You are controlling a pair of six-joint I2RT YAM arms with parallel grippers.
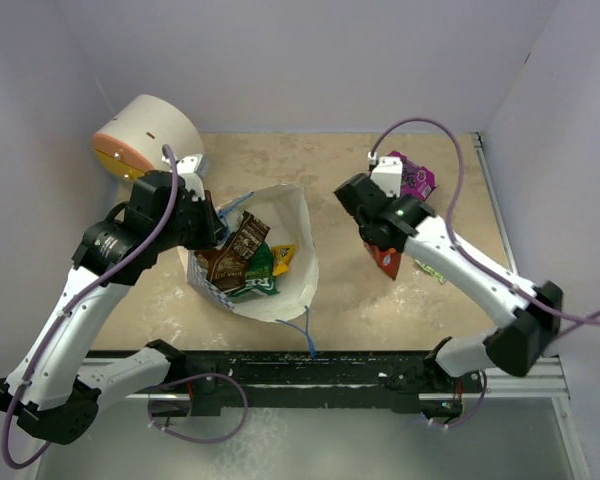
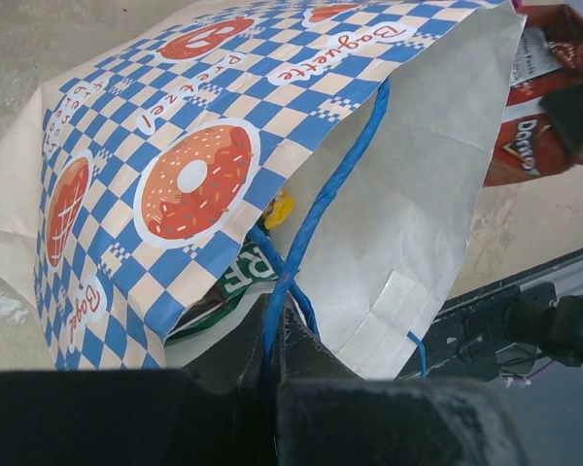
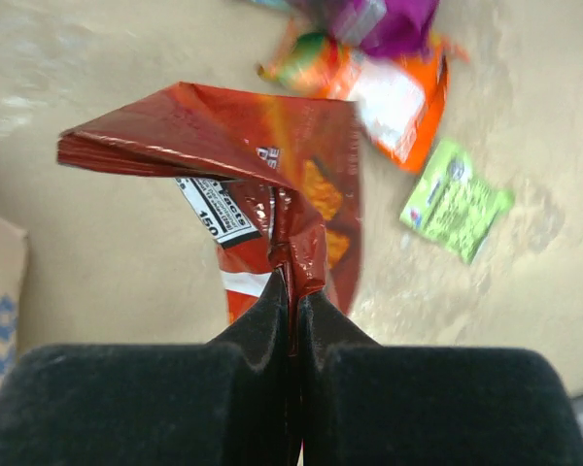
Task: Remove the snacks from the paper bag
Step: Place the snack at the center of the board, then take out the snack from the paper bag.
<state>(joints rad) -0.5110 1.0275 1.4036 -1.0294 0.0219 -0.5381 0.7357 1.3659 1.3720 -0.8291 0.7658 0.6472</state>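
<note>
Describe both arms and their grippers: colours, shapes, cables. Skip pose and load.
The left arm and right arm share a build: white tubular links between black joint housings, each trailed by a thin mauve cable that loops free. The left gripper and right gripper have matte black fingers tapering to blunt wedge tips.

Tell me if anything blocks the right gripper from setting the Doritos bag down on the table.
Nothing visible does. The right gripper holds the Doritos bag over bare table; the orange packet and light-green packet lie off to one side, apart from it.
</note>
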